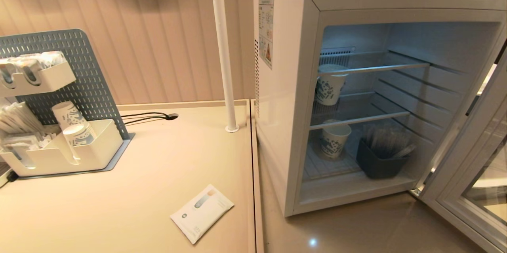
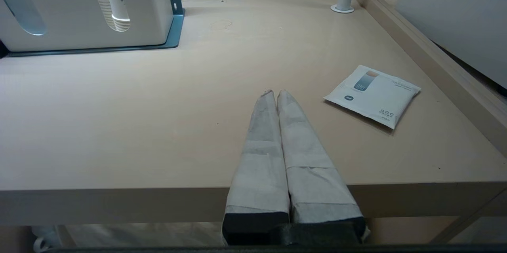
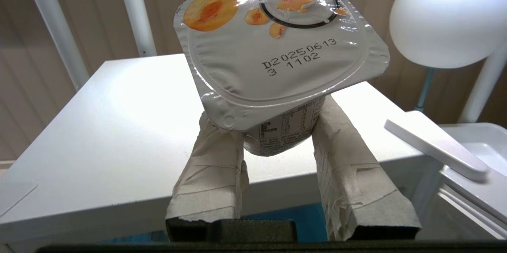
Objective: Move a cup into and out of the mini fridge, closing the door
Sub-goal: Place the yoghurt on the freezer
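Observation:
My right gripper (image 3: 277, 126) is shut on the cup (image 3: 277, 47), a small white pot with a foil lid printed with orange fruit. The taped fingers (image 3: 214, 158) press on its labelled sides. It hangs above the white top (image 3: 119, 126) of the mini fridge (image 1: 285, 106); the cup doesn't show in the head view. The fridge stands open, its door (image 1: 467, 158) swung out to the right. My left gripper (image 2: 276, 92) is parked shut and empty over the table's front edge.
Inside the fridge are two patterned paper cups (image 1: 330, 84) (image 1: 334, 138) and a dark bin (image 1: 380, 158). A white sachet (image 1: 202, 212) lies on the table. An organiser with cups (image 1: 59, 154) stands at the left, a white pole (image 1: 223, 47) beside the fridge.

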Motion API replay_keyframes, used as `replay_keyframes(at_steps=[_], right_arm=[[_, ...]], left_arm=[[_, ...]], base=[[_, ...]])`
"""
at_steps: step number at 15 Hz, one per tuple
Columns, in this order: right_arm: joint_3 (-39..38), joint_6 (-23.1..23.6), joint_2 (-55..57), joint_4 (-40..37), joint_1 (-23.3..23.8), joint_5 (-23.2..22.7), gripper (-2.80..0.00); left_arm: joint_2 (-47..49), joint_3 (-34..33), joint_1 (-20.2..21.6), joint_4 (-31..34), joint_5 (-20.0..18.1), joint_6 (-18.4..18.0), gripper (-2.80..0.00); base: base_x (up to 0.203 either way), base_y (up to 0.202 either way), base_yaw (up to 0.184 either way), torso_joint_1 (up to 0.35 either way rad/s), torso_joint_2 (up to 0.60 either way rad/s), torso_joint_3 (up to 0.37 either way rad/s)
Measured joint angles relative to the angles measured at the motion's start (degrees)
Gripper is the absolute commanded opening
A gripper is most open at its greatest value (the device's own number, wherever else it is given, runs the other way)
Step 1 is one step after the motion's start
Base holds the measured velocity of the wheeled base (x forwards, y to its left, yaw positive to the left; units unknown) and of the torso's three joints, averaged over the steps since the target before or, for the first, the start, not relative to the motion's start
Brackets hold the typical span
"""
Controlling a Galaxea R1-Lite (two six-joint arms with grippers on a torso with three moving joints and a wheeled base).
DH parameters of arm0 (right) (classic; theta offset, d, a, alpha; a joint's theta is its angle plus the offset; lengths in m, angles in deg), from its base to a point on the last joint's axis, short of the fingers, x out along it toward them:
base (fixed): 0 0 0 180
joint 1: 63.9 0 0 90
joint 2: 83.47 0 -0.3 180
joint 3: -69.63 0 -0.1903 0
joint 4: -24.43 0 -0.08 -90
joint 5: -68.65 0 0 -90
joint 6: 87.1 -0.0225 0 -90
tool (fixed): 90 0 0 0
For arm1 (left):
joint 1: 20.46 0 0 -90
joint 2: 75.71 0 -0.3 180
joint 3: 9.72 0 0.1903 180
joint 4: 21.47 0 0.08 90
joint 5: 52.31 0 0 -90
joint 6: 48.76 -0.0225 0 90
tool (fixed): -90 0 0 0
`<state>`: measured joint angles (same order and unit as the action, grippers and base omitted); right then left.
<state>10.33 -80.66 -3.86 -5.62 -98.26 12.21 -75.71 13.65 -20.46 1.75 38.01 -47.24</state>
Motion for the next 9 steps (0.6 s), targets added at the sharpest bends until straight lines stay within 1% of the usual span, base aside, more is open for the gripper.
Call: replay_keyframes(at_steps=[2,4,6,9], right_arm=[[7.5,-0.3,6.0,-5.3,1.8,-2.1,-2.8],[11.5,-0.6,11.8,-7.3,5.1,-5.8,-2.8],[12.8,-0.9,16.0,-7.6,7.6,-9.7,-2.8],[13.4,-2.7,19.1,-7.1,8.5,-11.1,-2.8]], left_arm=[[0.0,0.0,0.0,0.0,0.0,0.0,-2.8],[0.0,0.0,0.0,0.0,0.0,0.0,-2.8],[0.0,0.0,0.0,0.0,0.0,0.0,-2.8],[0.0,0.0,0.0,0.0,0.0,0.0,-2.8]], base=[[0.0,0.0,0.0,0.0,0.0,0.0],[0.0,0.0,0.0,0.0,0.0,0.0],[0.0,0.0,0.0,0.0,0.0,0.0],[0.0,0.0,0.0,0.0,0.0,0.0]])
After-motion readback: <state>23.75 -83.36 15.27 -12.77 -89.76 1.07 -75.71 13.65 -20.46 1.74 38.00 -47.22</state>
